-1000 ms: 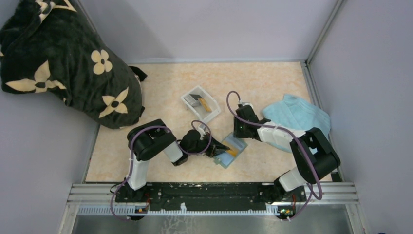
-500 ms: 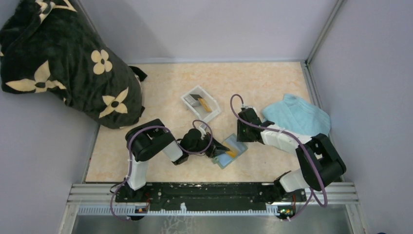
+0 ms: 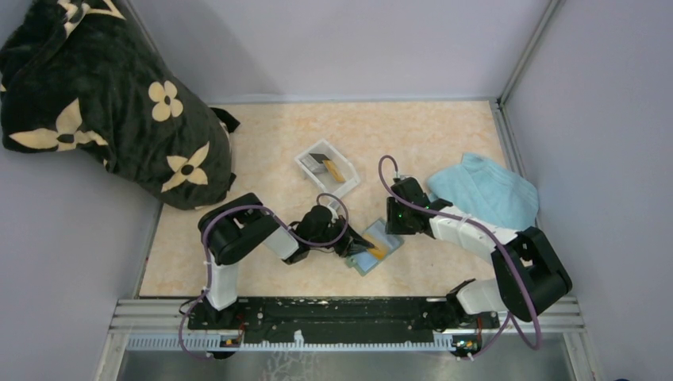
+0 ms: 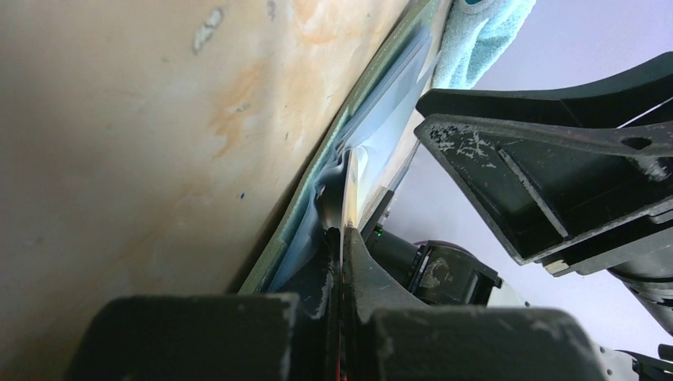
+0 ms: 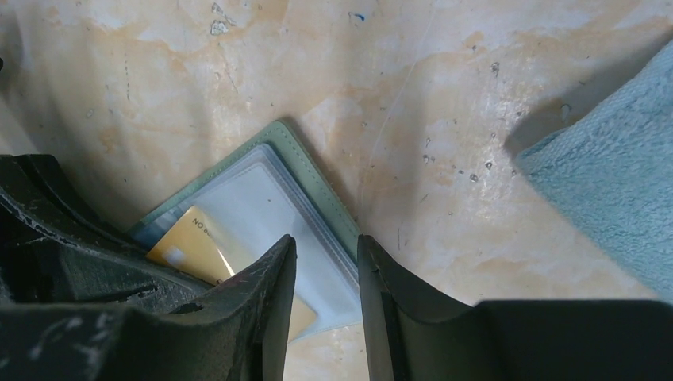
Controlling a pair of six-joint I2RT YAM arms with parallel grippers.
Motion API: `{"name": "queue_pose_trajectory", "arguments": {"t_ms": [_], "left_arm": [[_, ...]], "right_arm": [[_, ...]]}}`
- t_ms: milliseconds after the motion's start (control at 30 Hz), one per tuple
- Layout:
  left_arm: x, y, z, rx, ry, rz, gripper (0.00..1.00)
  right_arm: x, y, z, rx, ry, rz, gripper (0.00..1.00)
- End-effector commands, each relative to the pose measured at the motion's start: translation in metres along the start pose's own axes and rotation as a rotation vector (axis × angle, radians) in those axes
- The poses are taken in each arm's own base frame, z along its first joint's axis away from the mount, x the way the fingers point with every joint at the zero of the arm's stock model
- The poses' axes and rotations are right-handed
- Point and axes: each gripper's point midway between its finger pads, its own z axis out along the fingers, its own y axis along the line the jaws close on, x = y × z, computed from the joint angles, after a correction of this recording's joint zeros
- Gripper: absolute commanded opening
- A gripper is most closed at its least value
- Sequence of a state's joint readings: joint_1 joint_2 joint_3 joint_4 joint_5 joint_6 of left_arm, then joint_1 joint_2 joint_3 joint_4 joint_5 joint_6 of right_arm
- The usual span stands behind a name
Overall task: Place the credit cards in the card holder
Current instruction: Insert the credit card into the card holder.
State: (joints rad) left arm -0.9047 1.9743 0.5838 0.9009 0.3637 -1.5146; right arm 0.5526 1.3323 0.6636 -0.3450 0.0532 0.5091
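Card (image 5: 190,244) in left tool (image 4: 341,244), on open holder (image 5: 308,181)

Black flower-print fabric bundle (image 3: 103,95) filled the upper left; a white plastic tray (image 3: 307,154) sat centre; a light blue towel (image 3: 492,190) lay right.

Glossy credit card (image 5: 194,242), clear plastic card holder (image 5: 266,194) sleeves, terry-cloth towel (image 5: 611,198)

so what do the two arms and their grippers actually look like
Both the left arm and the right arm have bulky black joint housings linked by white segments, with a purple cable looping along each. The left gripper and right gripper are black plastic with tapering fingers, scuffed with pale scratches.
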Motion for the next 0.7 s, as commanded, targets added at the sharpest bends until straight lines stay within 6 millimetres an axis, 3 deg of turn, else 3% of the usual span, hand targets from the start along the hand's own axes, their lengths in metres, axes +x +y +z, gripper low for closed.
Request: {"name": "queue_pose_trajectory", "arguments": {"t_ms": [0,333,667], "left_arm": [[0.016,0.090,-0.005,-0.327,0.071,-0.103,0.00],[0.017,0.087,-0.004,-0.342,0.083,-0.078,0.00],[0.021,0.086,-0.016,-0.356,0.089,-0.085,0.00]], "right_arm": [[0.004,0.008,0.001,-0.049,0.008,-0.006,0.36],[0.030,0.002,0.019,-0.045,0.096,-0.010,0.35],[0.039,-0.004,0.024,-0.024,0.122,-0.002,0.35]]}}
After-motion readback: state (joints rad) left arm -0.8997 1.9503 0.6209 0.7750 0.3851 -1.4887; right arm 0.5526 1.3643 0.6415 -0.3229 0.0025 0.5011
